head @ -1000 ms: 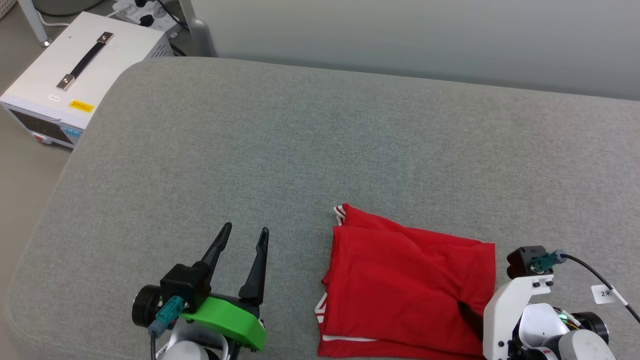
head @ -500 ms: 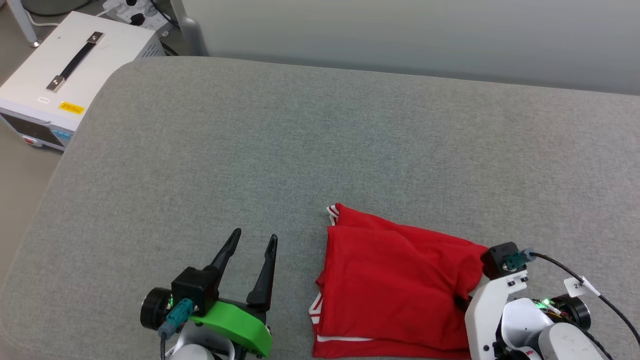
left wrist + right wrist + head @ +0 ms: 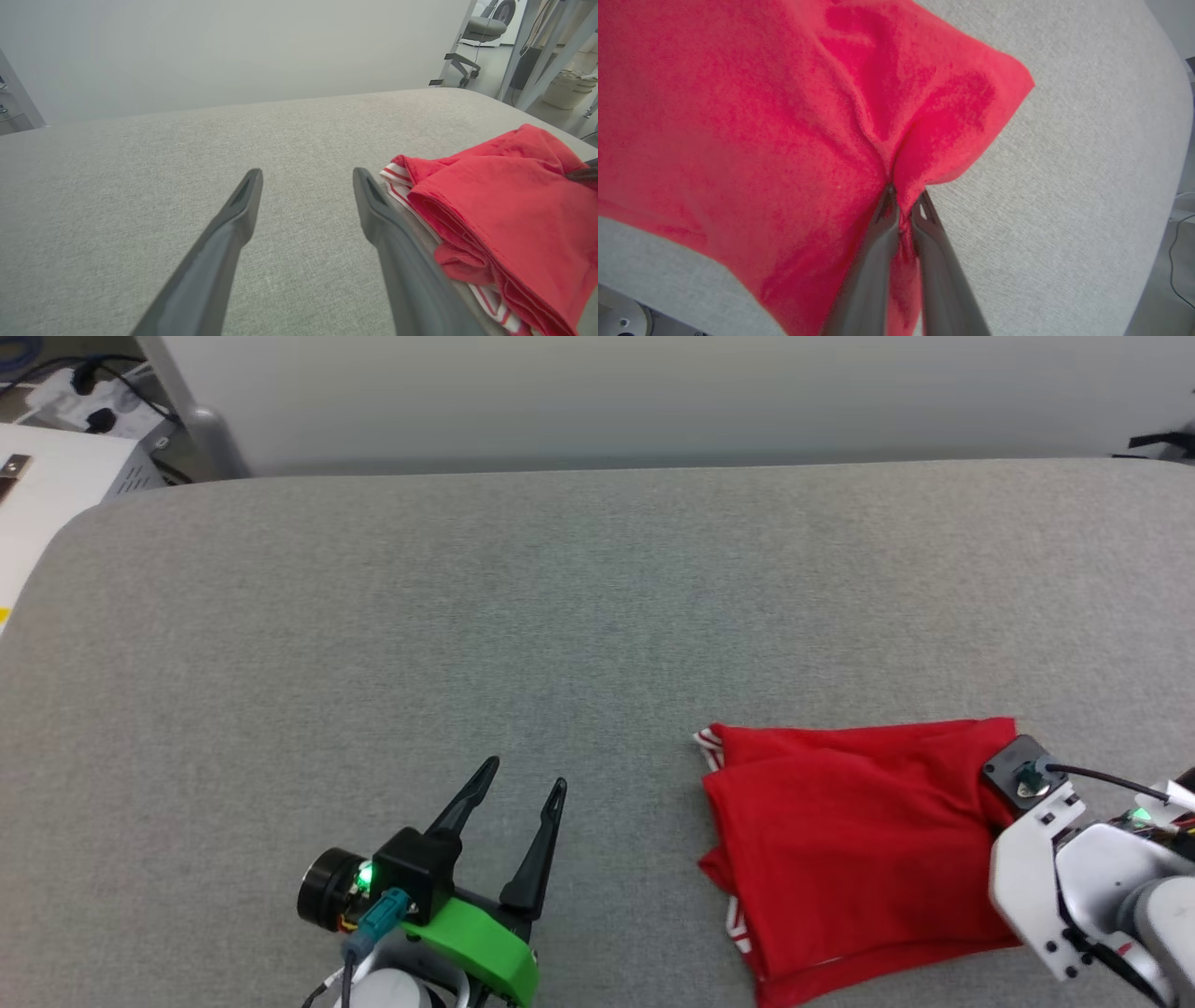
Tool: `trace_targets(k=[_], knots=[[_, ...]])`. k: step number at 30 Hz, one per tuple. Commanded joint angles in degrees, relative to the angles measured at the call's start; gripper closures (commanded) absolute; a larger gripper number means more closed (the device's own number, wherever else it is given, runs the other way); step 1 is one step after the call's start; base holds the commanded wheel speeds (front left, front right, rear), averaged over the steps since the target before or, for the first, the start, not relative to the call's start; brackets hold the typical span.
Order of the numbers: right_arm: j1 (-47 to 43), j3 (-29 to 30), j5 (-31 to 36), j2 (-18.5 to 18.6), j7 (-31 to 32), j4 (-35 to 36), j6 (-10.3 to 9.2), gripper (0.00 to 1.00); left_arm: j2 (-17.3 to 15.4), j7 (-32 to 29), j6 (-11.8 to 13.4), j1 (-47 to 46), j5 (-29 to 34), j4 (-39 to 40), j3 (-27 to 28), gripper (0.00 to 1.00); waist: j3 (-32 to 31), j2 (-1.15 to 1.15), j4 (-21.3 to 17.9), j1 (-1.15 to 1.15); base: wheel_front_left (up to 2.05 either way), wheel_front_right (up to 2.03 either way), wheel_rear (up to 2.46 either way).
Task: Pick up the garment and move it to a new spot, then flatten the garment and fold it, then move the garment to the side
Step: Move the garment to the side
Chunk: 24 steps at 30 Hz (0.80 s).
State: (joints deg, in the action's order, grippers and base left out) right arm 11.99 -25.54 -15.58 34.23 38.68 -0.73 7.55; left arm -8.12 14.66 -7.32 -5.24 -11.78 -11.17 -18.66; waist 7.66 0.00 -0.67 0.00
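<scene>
The garment [image 3: 840, 840] is a folded red shirt with striped trim at its left corner, lying at the near right of the grey cushion. My right gripper [image 3: 903, 200] is shut on a pinched fold at the garment's [image 3: 784, 116] right edge, and the cloth puckers around the fingertips. In the head view the white right wrist [image 3: 1036, 859] covers those fingers. My left gripper [image 3: 518, 789] hovers open and holds nothing, left of the shirt. In the left wrist view the left gripper [image 3: 306, 179] stands beside the garment's [image 3: 504, 210] striped edge, apart from it.
The wide grey padded surface [image 3: 467, 616] stretches left and back to a pale wall. A white box [image 3: 37, 495] with cables behind it sits off the far left corner. A chair and a basket [image 3: 567, 88] stand beyond the right end.
The head camera has swung right. My right gripper has closed on the garment's right edge, which is now bunched and raised. The left gripper stays open.
</scene>
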Motion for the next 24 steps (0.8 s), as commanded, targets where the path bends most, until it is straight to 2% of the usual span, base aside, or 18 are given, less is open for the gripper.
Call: trace_targets(k=[1,6,12,16,24], knots=[[1.7,-0.6,0.4,2.9,0.3,0.6,-0.06,1.00,-0.2,0.3,-0.2,-1.7,0.7,0.6,-0.8,0.00,3.2,0.00,-6.1,0.00,0.00,0.00,0.00],[4.8,-1.5,0.6,10.7,-2.2,-1.5,-0.06,1.00,-0.5,0.3,-0.2,-4.1,1.5,2.2,-2.8,0.00,6.8,0.00,-11.3,0.00,0.00,0.00,0.00],[8.8,-0.3,0.6,14.5,-9.7,-9.3,-0.06,1.00,-2.3,0.1,-0.2,-8.0,2.6,4.4,-5.6,0.00,12.0,0.00,-16.5,0.00,0.00,0.00,0.00],[12.9,1.9,2.0,14.2,-17.0,-16.8,-0.06,1.00,-3.5,-1.2,-0.2,-10.7,2.9,7.2,-6.2,0.00,15.7,0.00,-18.5,0.00,0.00,0.00,0.00],[21.7,10.4,6.1,9.3,-29.7,-34.5,-0.06,1.00,-5.9,-5.4,-0.1,-13.9,3.4,15.5,-5.8,0.00,21.7,0.00,-19.4,0.00,0.00,0.00,0.00]])
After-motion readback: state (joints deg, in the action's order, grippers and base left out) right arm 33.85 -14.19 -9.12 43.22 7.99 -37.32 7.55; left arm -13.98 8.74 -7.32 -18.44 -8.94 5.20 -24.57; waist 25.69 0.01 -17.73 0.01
